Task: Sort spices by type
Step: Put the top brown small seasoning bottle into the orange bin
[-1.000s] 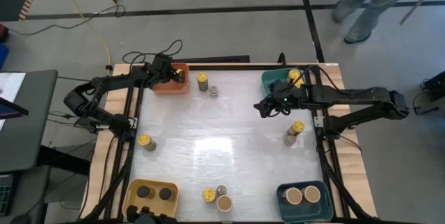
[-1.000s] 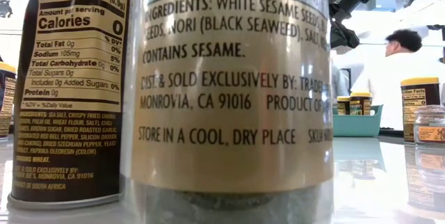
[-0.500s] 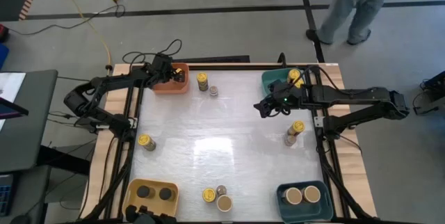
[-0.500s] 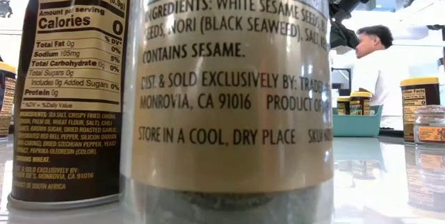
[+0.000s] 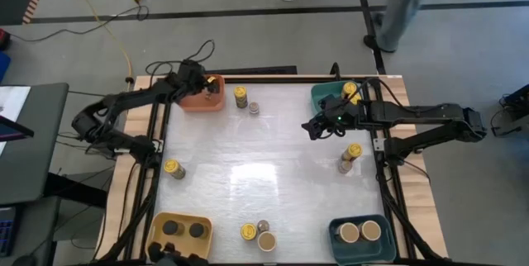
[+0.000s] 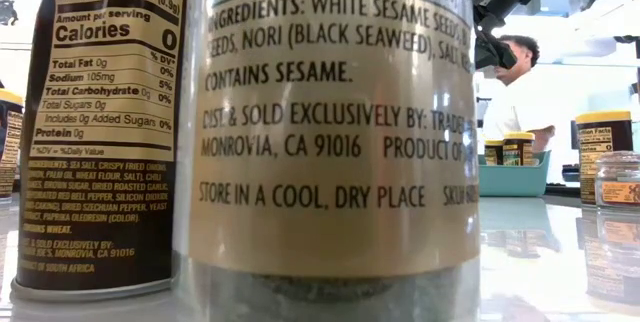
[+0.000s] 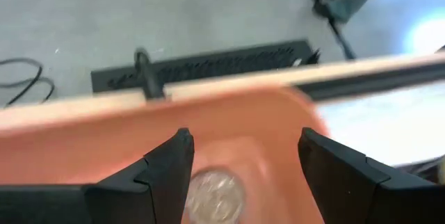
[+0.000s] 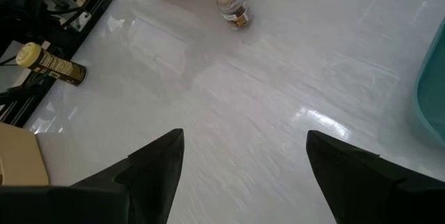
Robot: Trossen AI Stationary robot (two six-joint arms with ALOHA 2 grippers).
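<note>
Hovering over the orange bin (image 5: 203, 98) at the table's far left corner: left gripper (image 5: 201, 83), fingers (image 7: 167, 172) spread apart and empty, with a grey-topped jar (image 7: 214, 193) resting in the bin directly between and below them, not gripped. Parked over the table near the far teal bin (image 5: 324, 99): right gripper (image 5: 312, 128), fingers (image 8: 156, 168) held wide with nothing between them, bare white tabletop (image 5: 273, 167) beneath.

Scattered elsewhere:
- Standing just beside the orange bin: a yellow-lidded jar (image 5: 240, 96) and, right next to it, a small grey-topped jar (image 5: 254, 108).
- Sitting in the far teal bin: yellow-lidded jars (image 5: 350, 92), count hard to tell from above.
- Standing near the right edge: another yellow-lidded jar (image 5: 355, 151) with a small grey jar (image 5: 345, 165) touching or almost touching it.
- Alone near the left edge: one yellow-lidded jar (image 5: 172, 168).
- Clustered at the near edge: a yellow-lidded jar (image 5: 247, 232), a small grey-topped one (image 5: 263, 225) and a wider tan-lidded jar (image 5: 266, 241); filling most of the low view, the tan-labelled jar (image 6: 335, 132) and a dark one (image 6: 105, 122).
- Resting in the yellow bin (image 5: 180, 219) at the near left: two black-lidded jars (image 5: 183, 229).
- Resting in the near teal bin (image 5: 335, 235): two tan-lidded jars (image 5: 359, 232).

Walking past on the floor beyond the table: a person (image 5: 402, 6).
</note>
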